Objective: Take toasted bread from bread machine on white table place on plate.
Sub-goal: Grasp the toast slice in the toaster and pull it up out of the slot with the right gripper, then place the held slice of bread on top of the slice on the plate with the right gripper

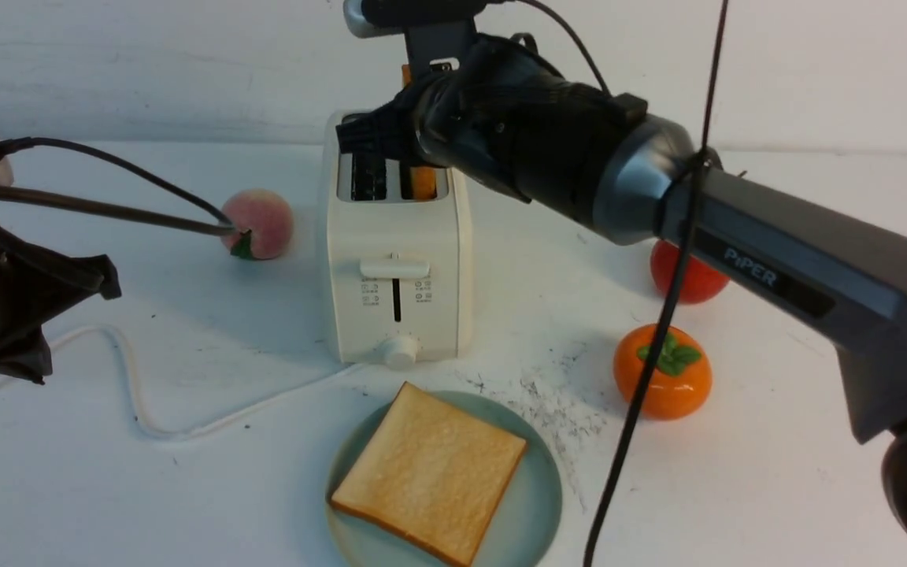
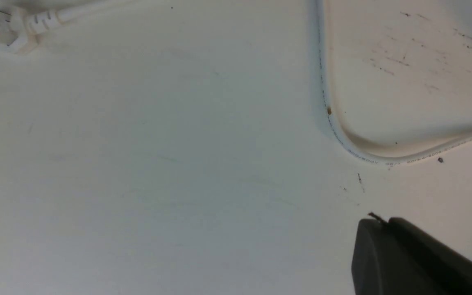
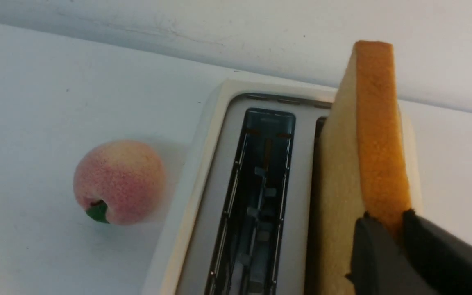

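The bread machine (image 1: 396, 260) stands mid-table on the white table (image 1: 186, 488). One slice of toasted bread (image 1: 430, 472) lies flat on the teal plate (image 1: 538, 504) in front of it. The second slice (image 3: 373, 135) stands upright, partly out of the toaster's right slot (image 1: 423, 183). My right gripper (image 3: 385, 223) is shut on its crust edge; in the front view my right wrist (image 1: 501, 126) hides the fingers. The left slot (image 3: 262, 192) is empty. My left gripper (image 2: 379, 221) is shut and empty, low over the table at the far left (image 1: 107, 282).
A peach (image 1: 258, 223) sits left of the toaster, a red tomato (image 1: 686, 272) and an orange persimmon (image 1: 662, 372) to its right. The toaster's white cord (image 1: 131, 378) loops across the left table, and its plug (image 2: 14, 26) lies there. A black cable (image 1: 658, 339) hangs before the persimmon.
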Robot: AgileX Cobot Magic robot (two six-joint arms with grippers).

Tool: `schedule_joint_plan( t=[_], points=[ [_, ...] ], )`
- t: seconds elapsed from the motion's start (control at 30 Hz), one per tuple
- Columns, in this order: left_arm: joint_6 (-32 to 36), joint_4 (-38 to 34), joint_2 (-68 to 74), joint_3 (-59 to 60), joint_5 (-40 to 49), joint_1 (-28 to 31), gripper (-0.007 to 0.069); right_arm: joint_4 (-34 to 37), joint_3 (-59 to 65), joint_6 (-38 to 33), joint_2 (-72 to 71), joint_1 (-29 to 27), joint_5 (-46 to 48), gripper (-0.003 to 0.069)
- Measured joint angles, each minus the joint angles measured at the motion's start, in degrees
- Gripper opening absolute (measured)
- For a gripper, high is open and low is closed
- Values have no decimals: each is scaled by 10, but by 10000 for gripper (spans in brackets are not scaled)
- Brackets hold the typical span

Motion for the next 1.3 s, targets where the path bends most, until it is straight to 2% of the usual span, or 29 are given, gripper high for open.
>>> schedule_joint_plan(
  t=[0.27,0.5,0.63,0.8,0.87,1.0,1.1,1.2,1.23,1.27,1.3],
  points=[
    [1,-1,3,0,0,0,-14,3,1,-42,-143,0,31,66],
    [2,-11,5,0,6,1,-13,50,-3,-189,-299,-15,306,66],
    [2,-19,5,0,6,1,-13,96,19,-237,-349,-38,352,66],
    [2,-28,5,0,8,1,-13,213,203,-259,-466,-75,355,66],
    [3,-29,5,0,9,1,-12,272,330,-259,-519,-84,344,66],
    [3,-30,5,0,9,1,-12,411,535,-293,-573,-86,221,66],
    [4,-31,5,0,9,1,-12,564,643,-393,-566,-86,96,66],
    [4,-31,5,0,9,1,-12,694,687,-530,-523,-86,28,66],
    [4,-31,5,0,9,1,-12,712,689,-550,-516,-86,22,66],
    [4,-33,5,0,9,1,-12,800,688,-640,-478,-86,-8,66],
    [4,-33,5,0,9,1,-12,839,686,-682,-461,-86,-16,66]
  ],
)
